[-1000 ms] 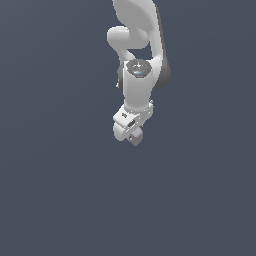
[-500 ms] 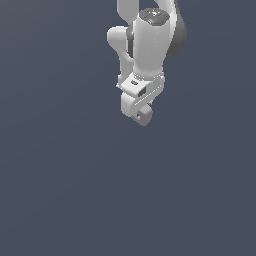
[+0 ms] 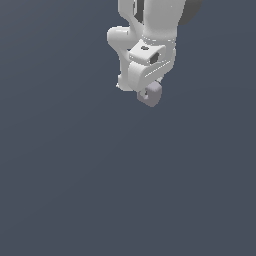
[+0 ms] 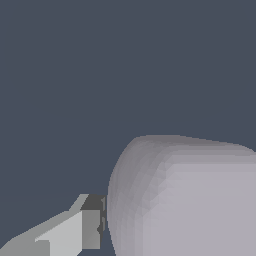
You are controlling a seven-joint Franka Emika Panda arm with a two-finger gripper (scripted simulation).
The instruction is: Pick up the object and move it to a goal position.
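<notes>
The object is a small grey-lavender block with rounded edges (image 3: 151,93). It hangs at the tip of my white gripper (image 3: 146,92) near the top of the exterior view, lifted off the dark floor. The gripper is shut on it. In the wrist view the block (image 4: 190,200) fills a large part of the picture, with one grey fingertip (image 4: 91,227) pressed against its side. The other finger is hidden behind the block. No goal marker shows in either view.
The white arm (image 3: 155,25) comes in from the top edge of the exterior view. A plain dark blue-grey surface (image 3: 100,190) fills everything else.
The arm has risen and moved toward the exterior view's right, carrying the block with it. The gripper now appears larger and nearer the top edge. The grip stays shut.
</notes>
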